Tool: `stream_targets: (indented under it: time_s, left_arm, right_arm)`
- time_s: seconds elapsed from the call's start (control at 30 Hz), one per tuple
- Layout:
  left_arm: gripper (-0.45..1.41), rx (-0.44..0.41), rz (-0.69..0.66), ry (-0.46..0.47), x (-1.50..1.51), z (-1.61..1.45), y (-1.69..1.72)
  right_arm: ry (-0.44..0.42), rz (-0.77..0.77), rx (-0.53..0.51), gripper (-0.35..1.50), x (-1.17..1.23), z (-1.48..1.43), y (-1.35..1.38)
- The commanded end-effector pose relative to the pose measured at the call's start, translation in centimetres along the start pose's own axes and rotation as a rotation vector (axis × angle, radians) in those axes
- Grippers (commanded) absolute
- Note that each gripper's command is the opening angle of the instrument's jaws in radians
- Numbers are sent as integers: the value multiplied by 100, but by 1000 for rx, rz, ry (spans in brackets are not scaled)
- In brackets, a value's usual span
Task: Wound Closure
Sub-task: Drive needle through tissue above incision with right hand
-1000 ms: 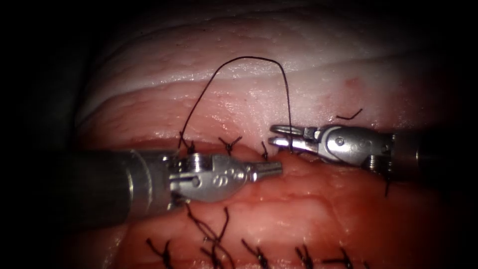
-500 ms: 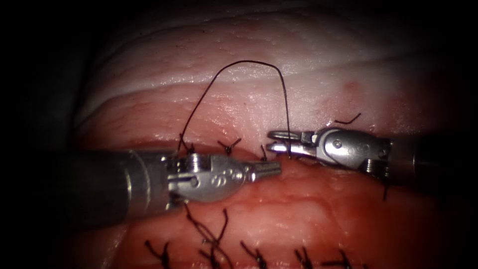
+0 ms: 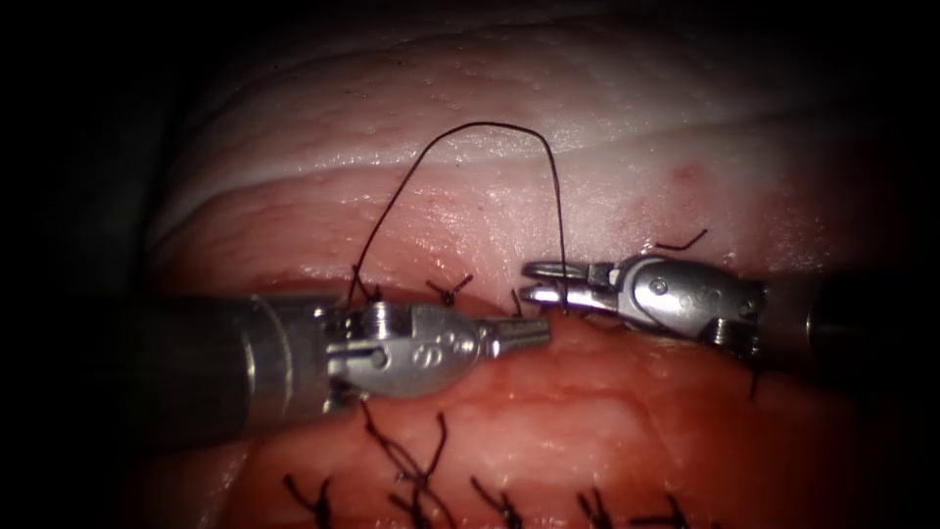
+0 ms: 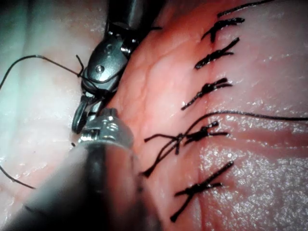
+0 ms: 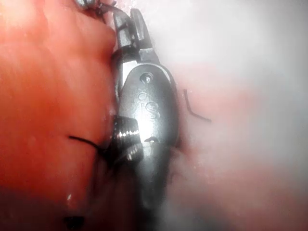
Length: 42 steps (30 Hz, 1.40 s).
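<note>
My left tool [image 3: 537, 334] lies along the cut with its jaws shut and nothing in them. My right tool [image 3: 534, 279] comes in from the right, its jaws slightly apart just above the left tool's tip. The dark thread [image 3: 490, 124] rises from the leftmost stitch [image 3: 364, 290], arches over the pale tissue [image 3: 607, 147], and drops across the right tool's jaws. A short tail hangs just below them. In the left wrist view the right tool [image 4: 79, 115] sits close beside the left tool's tip [image 4: 103, 127]. The right wrist view shows the right tool [image 5: 131, 21] with jaws parted.
Two more knotted stitches [image 3: 450, 287] [image 3: 516, 299] sit along the cut between the tools. A second row of several stitches [image 3: 411, 470] runs along the lower tissue. A cut end of thread [image 3: 682, 240] lies above the right tool. Red fluid wets the tissue [image 3: 607, 411] below the cut.
The right tool has crept left and a little downward, and the right leg of the thread arch has followed it. The left tool has stayed put.
</note>
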Motion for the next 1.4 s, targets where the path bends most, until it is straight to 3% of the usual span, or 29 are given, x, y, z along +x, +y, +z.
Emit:
stream_targets:
  time_s: [0.03,0.33,0.57,0.8,0.97,1.0,1.03,1.13,1.2,1.4]
  left_arm:
    - [-43,0,1,1,-1,7,0]
    - [-43,-1,1,1,-1,7,0]
    - [-45,-2,1,1,-1,6,0]
    - [-45,-5,2,3,-2,3,0]
    - [-45,-8,-1,0,-2,-6,-5]
    - [-45,-8,-1,-2,-2,-8,-6]
    - [-45,-7,-2,-4,-2,-9,-7]
    - [-45,-7,-2,-5,-2,-12,-7]
    - [-45,-7,-2,-5,-3,-12,-7]
    - [-45,2,-2,-9,0,-6,-2]
  right_arm:
    - [-8,15,18,-35,-5,11,-2]
    - [-33,112,99,-35,-19,19,-10]
    - [-39,183,80,-35,-17,14,-9]
    - [100,208,-62,-35,7,-5,13]
    - [215,43,-257,-35,43,-24,38]
    - [229,25,-284,-6,49,-29,42]
    - [240,4,-315,34,57,-34,44]
    - [223,-29,-380,93,79,-47,50]
    - [232,-50,-397,89,94,-58,51]
    - [290,-158,-524,103,158,-110,58]
